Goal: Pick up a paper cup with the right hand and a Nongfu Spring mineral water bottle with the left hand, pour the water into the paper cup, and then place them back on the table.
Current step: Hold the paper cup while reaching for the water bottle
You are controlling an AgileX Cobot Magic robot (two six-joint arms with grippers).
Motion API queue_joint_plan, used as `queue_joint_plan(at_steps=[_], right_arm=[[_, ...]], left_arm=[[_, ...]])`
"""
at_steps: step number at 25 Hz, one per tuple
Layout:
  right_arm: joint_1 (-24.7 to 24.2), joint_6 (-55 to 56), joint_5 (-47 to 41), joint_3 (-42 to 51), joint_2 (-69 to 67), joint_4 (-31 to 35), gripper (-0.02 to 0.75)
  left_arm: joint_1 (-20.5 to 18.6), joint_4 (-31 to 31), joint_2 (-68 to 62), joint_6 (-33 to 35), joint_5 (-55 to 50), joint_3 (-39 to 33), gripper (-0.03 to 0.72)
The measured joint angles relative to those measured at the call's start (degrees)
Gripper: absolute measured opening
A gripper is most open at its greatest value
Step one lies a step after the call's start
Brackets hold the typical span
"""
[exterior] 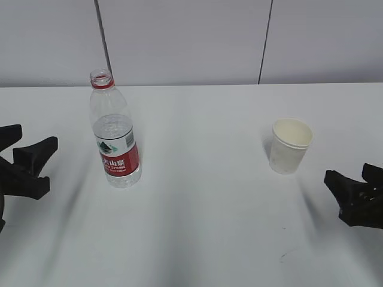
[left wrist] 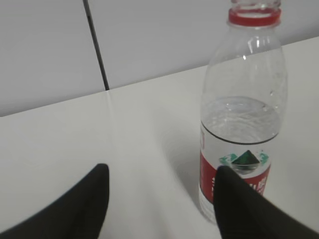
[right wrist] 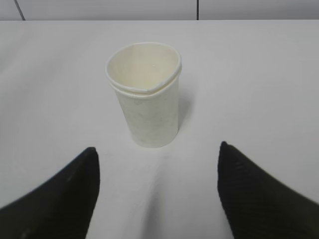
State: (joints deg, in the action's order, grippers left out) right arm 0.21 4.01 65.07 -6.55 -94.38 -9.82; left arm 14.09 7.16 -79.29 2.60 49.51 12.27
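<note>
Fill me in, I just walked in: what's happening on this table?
Nothing is held yet. The water bottle, uncapped and partly full, and the paper cup both stand upright on the white table. The left gripper is open beside the bottle, and the right gripper is open, facing the cup.

The bottle (exterior: 115, 133) stands upright on the table (exterior: 203, 209) at centre-left of the exterior frame, the paper cup (exterior: 290, 145) at centre-right, seemingly two nested, well apart.
</note>
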Motion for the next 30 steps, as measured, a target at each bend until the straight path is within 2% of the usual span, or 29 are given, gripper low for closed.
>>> queue_joint_plan(at_steps=[17, 24, 30], right_arm=[[0.0, 0.0, 0.3, -0.1, 0.0, 0.4, 0.552], [0.0, 0.1, 0.3, -0.1, 0.0, -2.8, 0.552], [0.0, 0.1, 0.3, -0.1, 0.0, -2.7, 0.552]], left_arm=[[0.0, 0.0, 0.0, 0.0, 0.2, 0.0, 0.418], [0.0, 0.1, -2.1, 0.0, 0.3, 0.0, 0.418], [0.0, 2.6, -4.2, 0.0, 0.3, 0.0, 0.418]])
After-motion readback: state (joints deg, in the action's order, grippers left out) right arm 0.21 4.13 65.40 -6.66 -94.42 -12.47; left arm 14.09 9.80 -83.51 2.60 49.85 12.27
